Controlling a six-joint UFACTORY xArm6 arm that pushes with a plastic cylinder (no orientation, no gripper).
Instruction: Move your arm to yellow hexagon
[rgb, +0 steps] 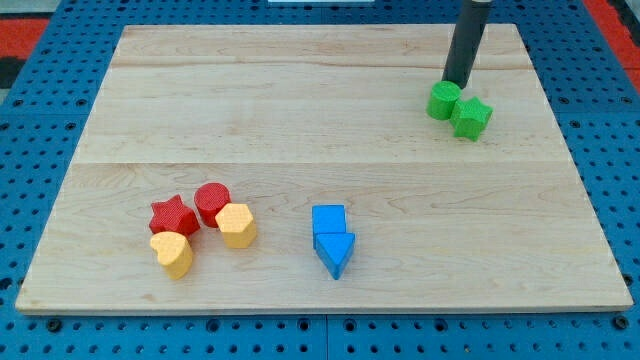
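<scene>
Since only the one camera view was on offer, everything below came from it. The yellow hexagon (237, 225) sat near the view's bottom left on the wooden table (300, 110), jammed into a little cluster: touching the red cylinder (212, 202) just above it, with the red star (173, 215) to the view's left and a yellow heart-ish block (174, 254) below that.

Handling-wise, my guess was that it was a light, stiff little block that would slide easily on smooth wood, nothing fragile about it. No grabbing was possible anyway, so "taking hold" meant pressing against a flat side face, and the side toward the view's right looked free.

As for the end effector, it was just a plain dark rod, so nothing to open or close, and it wasn't clamped on anything. My tip (458, 84) was way up at the view's top right, right at the green cylinder (443, 101), with a green star-like block (471, 118) just beside that. The hexagon was well apart from it, diagonally across toward the bottom left. The two blue blocks (331, 238) sat near the bottom middle, to the view's right of the cluster, so they could get bumped on a sloppy approach.
</scene>
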